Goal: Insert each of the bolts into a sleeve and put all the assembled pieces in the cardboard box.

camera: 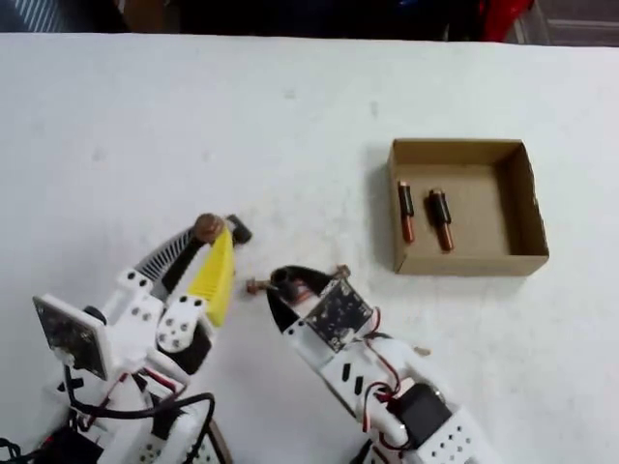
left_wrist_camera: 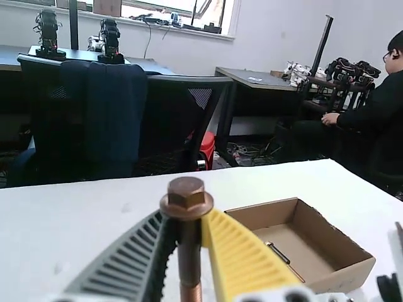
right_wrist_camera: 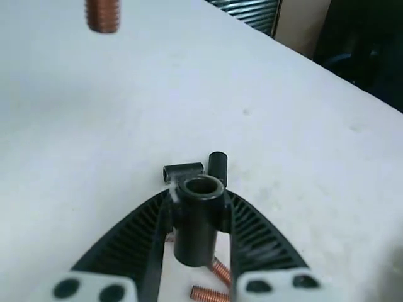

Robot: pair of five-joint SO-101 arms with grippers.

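1. The copper-coloured hex-head bolt (left_wrist_camera: 186, 196) is hanging head-up with its shank pointing down. It is clamped between the grey and yellow fingers of the left gripper (left_wrist_camera: 187, 220). Its threaded tip (right_wrist_camera: 102, 15) is hovering above the table, well apart from the sleeve.
2. The short black cylindrical sleeve (right_wrist_camera: 198, 217) is standing upright with its bore facing up. The black fingers of the right gripper (right_wrist_camera: 198, 200) are pinching it, low over the white table (camera: 145, 116).
3. As I'm reading it, the step in hand is the mating. The tip needs bringing directly over the bore, with both axes parallel, before any lowering.
4. The bolt should be coming down slowly, because a tilted shank is likely to catch the rim and twist the sleeve in its grip.
5. Two loose black sleeves (right_wrist_camera: 184, 171) are lying just beyond the right gripper and loose copper bolts (right_wrist_camera: 211, 293) are lying beneath it. The approach should be passing above them.
6. The open brown cardboard box (camera: 464, 263) is sitting on the right arm's side, with two assembled pieces (camera: 406, 211) lying inside. I'm expecting this pair to be going there afterwards.
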